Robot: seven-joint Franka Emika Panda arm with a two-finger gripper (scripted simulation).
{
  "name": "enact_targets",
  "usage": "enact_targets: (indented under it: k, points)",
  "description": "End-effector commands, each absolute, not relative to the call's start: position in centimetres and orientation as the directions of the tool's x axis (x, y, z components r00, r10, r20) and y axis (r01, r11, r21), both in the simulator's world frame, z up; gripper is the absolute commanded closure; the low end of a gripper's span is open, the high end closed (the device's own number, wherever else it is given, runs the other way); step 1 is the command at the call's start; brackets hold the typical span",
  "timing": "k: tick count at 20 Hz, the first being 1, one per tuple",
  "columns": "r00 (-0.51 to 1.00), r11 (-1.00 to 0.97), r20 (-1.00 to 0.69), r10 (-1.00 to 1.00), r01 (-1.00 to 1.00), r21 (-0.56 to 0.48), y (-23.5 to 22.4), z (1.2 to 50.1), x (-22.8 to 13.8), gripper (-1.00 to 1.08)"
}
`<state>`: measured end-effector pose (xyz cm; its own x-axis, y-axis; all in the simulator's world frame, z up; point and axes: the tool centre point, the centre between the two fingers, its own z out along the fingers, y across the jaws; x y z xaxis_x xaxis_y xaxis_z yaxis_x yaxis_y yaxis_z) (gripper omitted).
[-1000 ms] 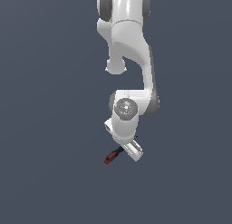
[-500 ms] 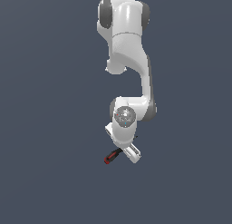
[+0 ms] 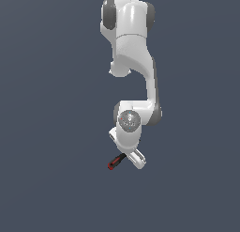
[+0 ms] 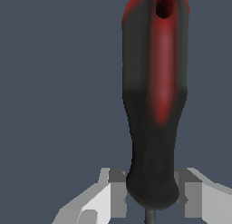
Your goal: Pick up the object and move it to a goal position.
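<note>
Wrist view: the gripper [image 4: 149, 198] has its two pale fingers [image 4: 113, 191] flanking the narrow neck of the screwdriver [image 4: 154, 109], one on each side and apparently touching it; whether they press it firmly cannot be told. The tool lies directly between the jaws. Its long axis runs straight away from the fingers, red-and-black handle outward, butt end with its dark hole farthest off; only a sliver of the thin shaft shows behind the neck. Exterior view: the handle [image 3: 116, 162] projects from beneath the hand toward the exterior view's left, slightly downward, while the white arm [image 3: 133, 81] rises above it. The grip is therefore judged made or all but made, with lifting and carrying remaining. The surrounding surface [image 3: 47, 132] is uniform dark grey-blue; no goal marker is visible.
</note>
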<state>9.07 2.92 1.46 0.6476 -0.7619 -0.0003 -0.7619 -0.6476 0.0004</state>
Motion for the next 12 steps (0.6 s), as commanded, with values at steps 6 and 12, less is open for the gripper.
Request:
enact_targets:
  k: [6, 12]
  points:
    - [0.648, -0.648, 0.000, -0.762, -0.762, 0.000, 3.3, 2.0, 9.1, 1.08]
    - [0.648, -0.648, 0.000, -0.762, -0.762, 0.000, 5.3, 4.9, 9.1, 1.08]
